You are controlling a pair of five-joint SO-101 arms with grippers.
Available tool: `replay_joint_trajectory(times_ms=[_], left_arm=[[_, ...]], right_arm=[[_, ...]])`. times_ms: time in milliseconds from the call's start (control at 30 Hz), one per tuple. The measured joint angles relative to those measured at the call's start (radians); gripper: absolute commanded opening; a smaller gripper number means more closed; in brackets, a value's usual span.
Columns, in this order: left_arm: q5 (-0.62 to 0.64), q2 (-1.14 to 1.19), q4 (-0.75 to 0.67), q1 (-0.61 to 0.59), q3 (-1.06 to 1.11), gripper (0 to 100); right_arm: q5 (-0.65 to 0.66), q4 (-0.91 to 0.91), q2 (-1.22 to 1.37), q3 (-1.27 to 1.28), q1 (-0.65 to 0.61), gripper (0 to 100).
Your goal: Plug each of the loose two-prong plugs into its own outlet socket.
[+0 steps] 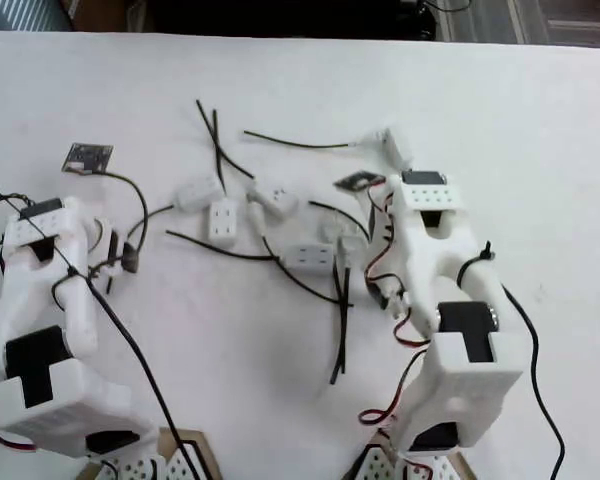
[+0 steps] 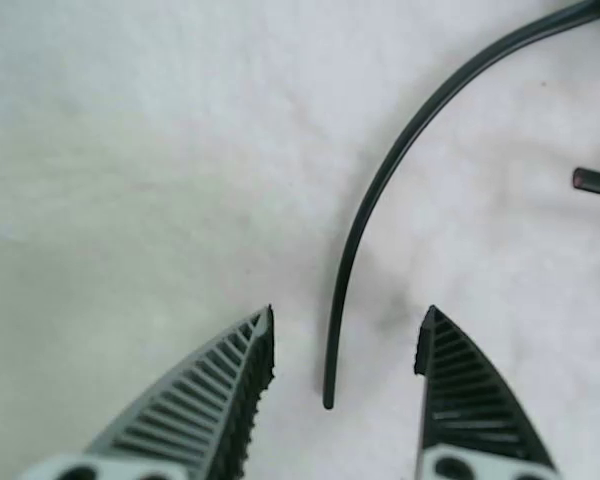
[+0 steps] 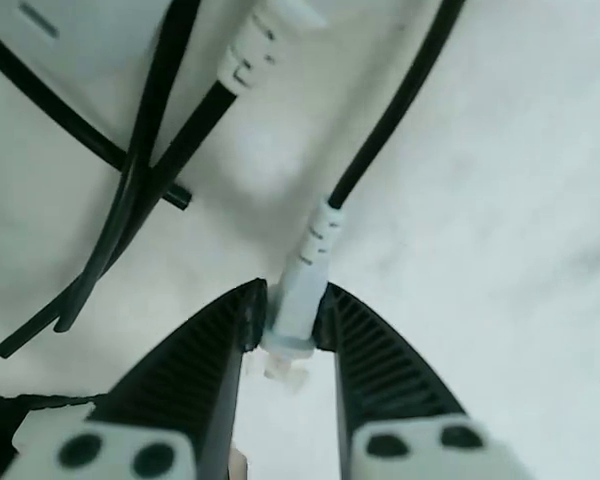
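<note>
My right gripper [image 3: 292, 296] is shut on a white two-prong plug [image 3: 306, 262] just above the table; the plug's black cable [image 3: 400, 100] runs away from it. In the high view this gripper [image 1: 354, 242] sits right of a white outlet socket [image 1: 308, 257]. A second socket [image 1: 223, 218] lies left of centre, with two more white sockets [image 1: 195, 192] [image 1: 275, 197] beside it. My left gripper [image 2: 350, 312] stands open low over the table, and the free end of a thin black cable [image 2: 378, 195] lies between its fingers. From above, that gripper [image 1: 130, 256] is at the left.
Another white plug [image 1: 390, 143] lies at the back right. Several black cables [image 1: 338, 320] cross the middle of the white table [image 1: 280, 400]. A small dark circuit board [image 1: 86, 157] lies far left, a second one [image 1: 354, 181] by the right arm.
</note>
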Motion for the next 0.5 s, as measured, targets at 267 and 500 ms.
replay_joint_trajectory(times_ms=[267,500], left_arm=[[0.0,0.0,0.0,0.0,0.003,23],[0.0,-0.149,0.0,0.012,0.123,24]], right_arm=[[0.002,0.149,-0.278,0.0,-0.003,1.7],[0.003,0.199,-0.548,0.031,-0.003,1.7]])
